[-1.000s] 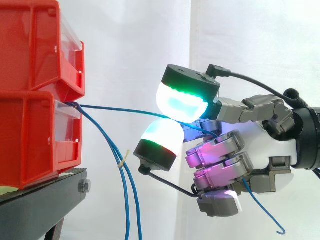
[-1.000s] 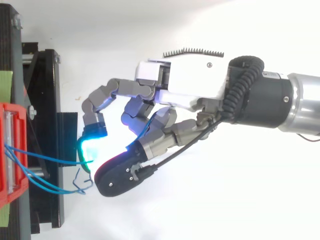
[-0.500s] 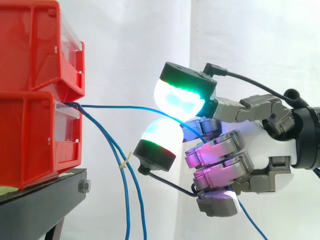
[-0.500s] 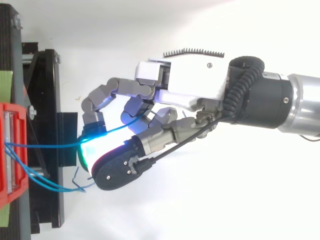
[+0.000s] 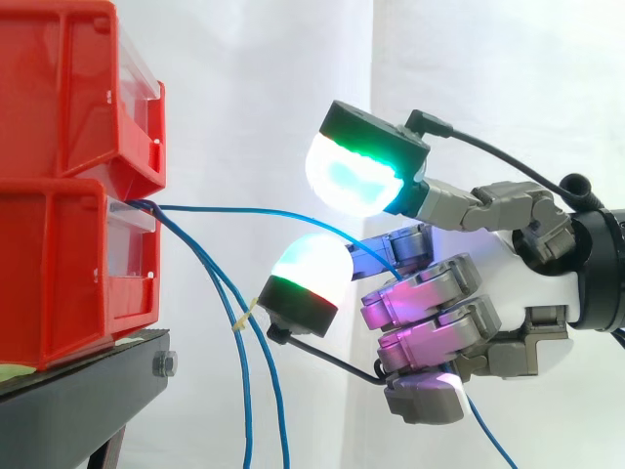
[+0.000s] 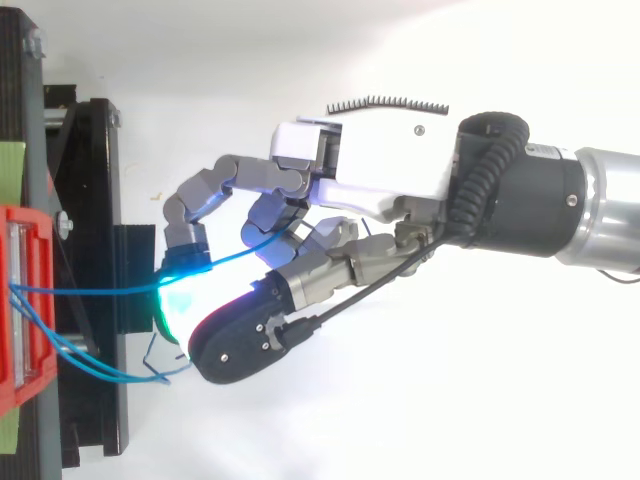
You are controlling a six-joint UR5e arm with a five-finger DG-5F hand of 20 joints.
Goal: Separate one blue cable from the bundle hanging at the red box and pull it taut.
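Hand (image 5: 527, 293) well right of the red box (image 5: 68, 264), lower fingers curled round one blue cable (image 5: 254, 213). Two large glowing fingertips (image 5: 352, 181) parted, one above and one below that cable. Cable leaving the lower front of the box and running rightward in a shallow arc into the curled fingers, free end trailing beneath the hand. Rest of the bundle (image 5: 244, 391), bound by a yellow tie (image 5: 240, 318), hanging just right of the box, beside the black stand (image 5: 68, 410).
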